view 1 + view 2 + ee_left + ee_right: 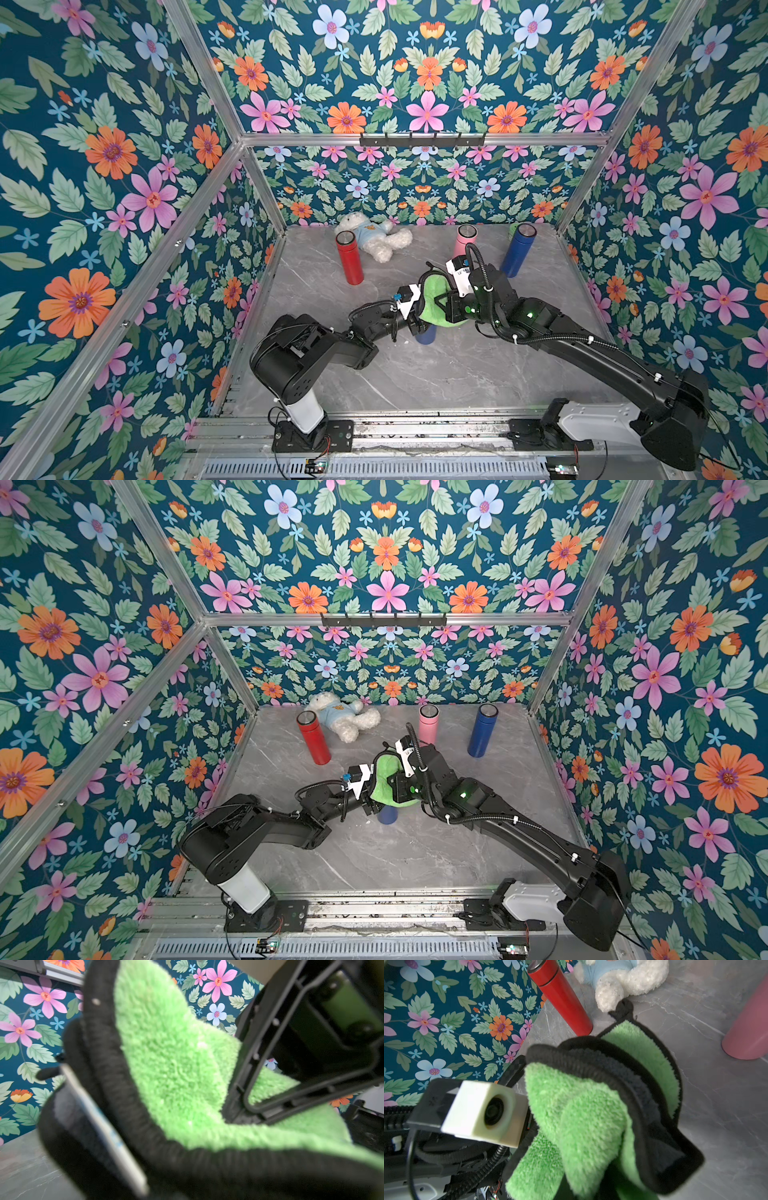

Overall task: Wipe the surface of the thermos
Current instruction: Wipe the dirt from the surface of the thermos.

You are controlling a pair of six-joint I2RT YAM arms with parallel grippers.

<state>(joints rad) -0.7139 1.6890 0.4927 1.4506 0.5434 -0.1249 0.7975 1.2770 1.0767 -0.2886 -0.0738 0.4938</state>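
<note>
- Your left gripper (417, 327) has its fingers clamped on the dark blue cylindrical thermos (427, 336), around the middle of the grey marble surface (415, 382). Only the lower end of this thermos shows under the cloth.
- Your right gripper (444, 305) has its fingers pressed together on the fluffy green cloth with black border (432, 297). The cloth covers the upper part of the dark blue thermos.
- In the left wrist view the cloth fills most of the picture, and you cannot see the left fingers there.
- Near the back edge stand a red metal thermos (349, 259) toward the left, a pink metal thermos (463, 245), and a bright blue metal thermos (517, 251) toward the back right corner.
- A white plush bear in a light blue shirt (374, 239) lies at the back edge, just beside the red one.
</note>
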